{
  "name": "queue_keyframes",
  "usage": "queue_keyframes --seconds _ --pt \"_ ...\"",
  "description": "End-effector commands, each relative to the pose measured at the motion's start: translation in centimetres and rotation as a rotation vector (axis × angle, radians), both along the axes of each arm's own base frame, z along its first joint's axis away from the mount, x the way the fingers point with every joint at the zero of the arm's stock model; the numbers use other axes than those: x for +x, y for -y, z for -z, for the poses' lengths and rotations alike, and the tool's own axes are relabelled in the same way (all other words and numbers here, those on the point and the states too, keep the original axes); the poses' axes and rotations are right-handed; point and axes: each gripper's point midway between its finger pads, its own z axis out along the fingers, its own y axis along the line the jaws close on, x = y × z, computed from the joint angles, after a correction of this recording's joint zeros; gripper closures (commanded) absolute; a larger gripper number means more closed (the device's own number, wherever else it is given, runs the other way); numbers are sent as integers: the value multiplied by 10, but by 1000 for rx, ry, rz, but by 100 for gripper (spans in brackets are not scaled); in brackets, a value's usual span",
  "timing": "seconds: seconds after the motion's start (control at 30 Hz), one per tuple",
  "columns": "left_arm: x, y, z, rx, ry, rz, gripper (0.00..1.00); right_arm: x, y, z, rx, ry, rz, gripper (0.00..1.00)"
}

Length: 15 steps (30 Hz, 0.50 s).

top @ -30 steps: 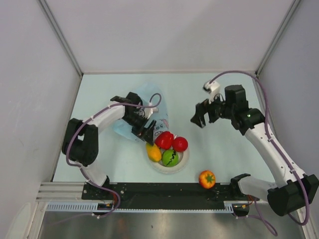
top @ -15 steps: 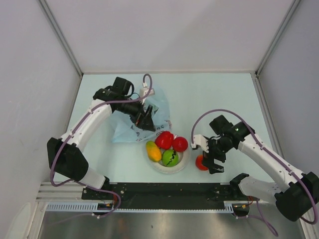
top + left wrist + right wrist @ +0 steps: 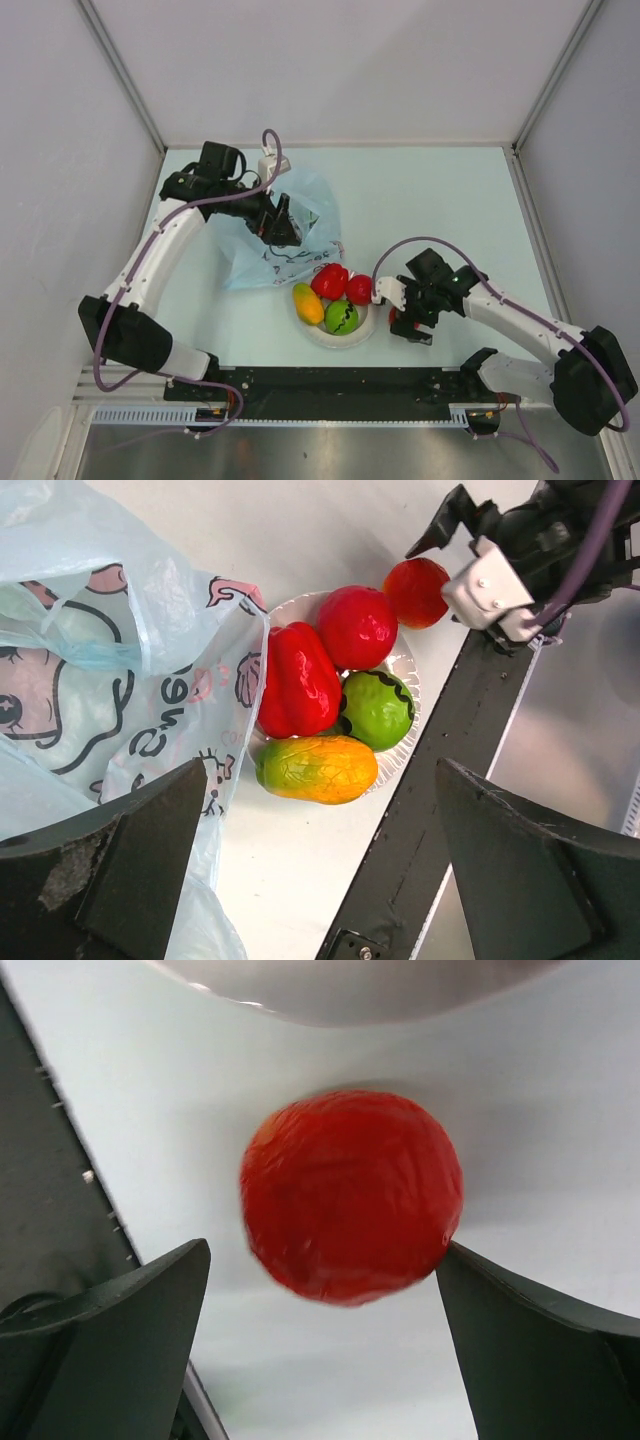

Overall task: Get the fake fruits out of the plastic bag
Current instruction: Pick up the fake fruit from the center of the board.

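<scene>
plastic bag [image 3: 300, 250] lies upper left, under your wide, empty left gripper [image 3: 285, 222]; red-orange fake fruit [image 3: 350, 1195] sits mid-frame between wide fingers of your right gripper [image 3: 322, 1250].

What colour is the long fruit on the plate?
Long fruit: yellow-orange, green ends; best in left wrist view.

Your left arm [image 3: 150, 262] goes far up the left side. It bends at the top and turns back toward the middle. Your left gripper [image 3: 281, 222] points down and to the right, and its fingers [image 3: 140, 870] are spread wide. Your right arm [image 3: 520, 320] lies low and stretches left toward the middle. Your right gripper [image 3: 408, 326] tips down near the front edge. Its fingers [image 3: 110, 1350] are wide apart too.
</scene>
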Motion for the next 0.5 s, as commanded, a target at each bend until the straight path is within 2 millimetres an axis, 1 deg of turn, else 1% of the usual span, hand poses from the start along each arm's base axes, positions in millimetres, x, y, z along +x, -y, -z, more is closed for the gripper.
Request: queue_keyframes --seconds 0.0,0.07,0.2,0.23,0.3,0.33,0.4,0.43,0.47 --pt "-6 -7 -28 -28 77 -18 0 40 -13 -3 61 115 145 1" --pt "-6 -12 -27 -23 77 -34 0 46 -18 -5 86 132 157 2" --pt "-8 -17 -23 -22 66 -49 0 40 -27 -10 135 110 138 4" --pt "-6 -19 -23 -23 67 -55 0 39 -27 -9 137 104 135 12" --pt "-6 -21 -21 -22 65 -63 0 35 -27 -8 141 93 122 24" --pt "-5 -22 -21 -24 66 -70 0 35 -27 -12 150 102 121 30" --pt "-5 -22 -20 -28 58 -79 0 31 -26 -20 151 104 110 35" --pt "-5 -24 -20 -29 59 -82 0 29 -26 -30 171 127 96 40" --pt "-5 -24 -21 -30 62 -84 0 26 -27 -36 185 124 83 41"
